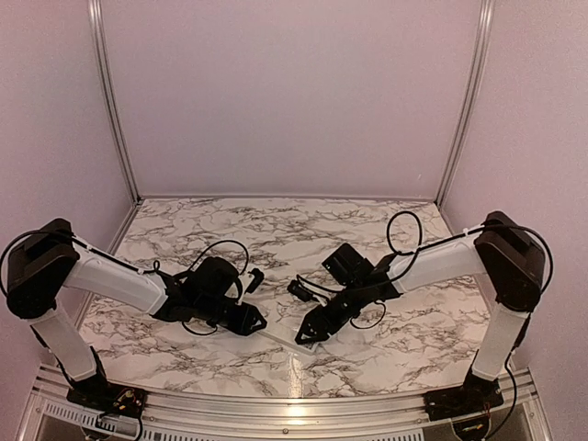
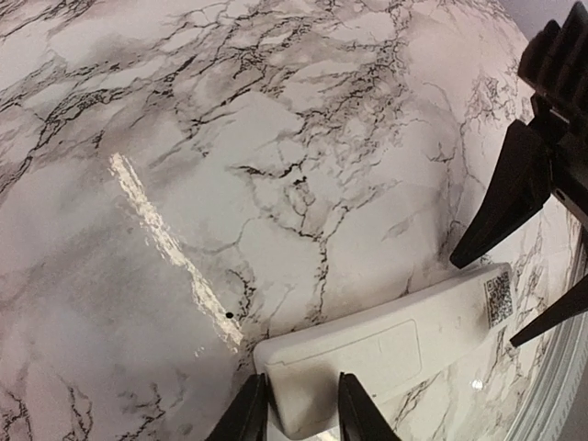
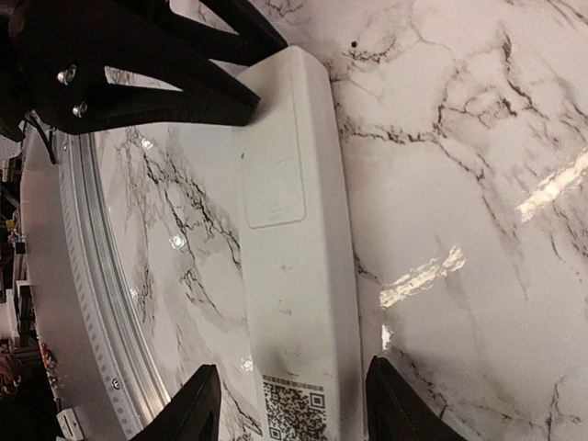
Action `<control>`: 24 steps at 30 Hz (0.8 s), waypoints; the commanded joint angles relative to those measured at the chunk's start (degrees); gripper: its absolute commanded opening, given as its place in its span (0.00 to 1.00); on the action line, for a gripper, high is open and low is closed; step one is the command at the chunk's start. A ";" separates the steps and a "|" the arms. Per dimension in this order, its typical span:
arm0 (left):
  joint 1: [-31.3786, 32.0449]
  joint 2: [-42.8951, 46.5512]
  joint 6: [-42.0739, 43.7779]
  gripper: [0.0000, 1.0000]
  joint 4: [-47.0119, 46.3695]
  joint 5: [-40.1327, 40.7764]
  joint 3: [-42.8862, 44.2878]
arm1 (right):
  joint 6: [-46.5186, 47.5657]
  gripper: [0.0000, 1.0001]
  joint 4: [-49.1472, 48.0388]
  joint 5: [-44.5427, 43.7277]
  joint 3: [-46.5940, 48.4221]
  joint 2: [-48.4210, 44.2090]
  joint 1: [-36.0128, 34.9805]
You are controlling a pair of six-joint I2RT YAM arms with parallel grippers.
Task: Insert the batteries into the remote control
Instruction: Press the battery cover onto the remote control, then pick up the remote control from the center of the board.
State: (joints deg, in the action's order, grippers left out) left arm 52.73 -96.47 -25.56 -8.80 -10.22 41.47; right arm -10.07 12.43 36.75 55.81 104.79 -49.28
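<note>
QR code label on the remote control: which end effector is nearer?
Right. The right end effector straddles the end of the remote control that bears the QR code label; the left end effector straddles the opposite end.

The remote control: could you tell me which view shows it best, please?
Right wrist view: the remote control lies lengthwise, cover panel and QR label clear. Left wrist shows it smaller, one end cropped; top external shows only a sliver.
</note>
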 commanded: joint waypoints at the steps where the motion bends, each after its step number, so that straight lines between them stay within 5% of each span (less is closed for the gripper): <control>1: 1.23 3.41 6.96 0.34 7.84 -0.76 2.49 | -0.59 0.53 -1.39 -1.05 -1.07 -5.01 0.73; 12: 1.11 8.68 31.71 0.69 23.10 -4.20 13.84 | -2.24 0.66 -6.92 -6.13 -6.85 -24.95 8.82; 16: 1.77 8.47 44.40 0.72 29.64 -5.56 17.19 | -3.01 0.74 -11.61 -10.42 -10.21 -32.71 9.35; 20: 1.83 5.17 51.99 0.73 35.04 -5.37 20.54 | -5.12 0.95 -14.42 -16.28 -12.35 -38.12 9.65; 24: 3.06 0.10 56.56 0.73 38.41 -4.46 23.50 | -5.51 0.96 -13.68 -17.61 -12.72 -39.78 10.10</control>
State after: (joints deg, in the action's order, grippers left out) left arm 54.74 -91.66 21.87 22.20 -14.68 62.28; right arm -14.20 0.40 23.38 43.53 66.24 -39.79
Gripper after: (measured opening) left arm 0.728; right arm 0.962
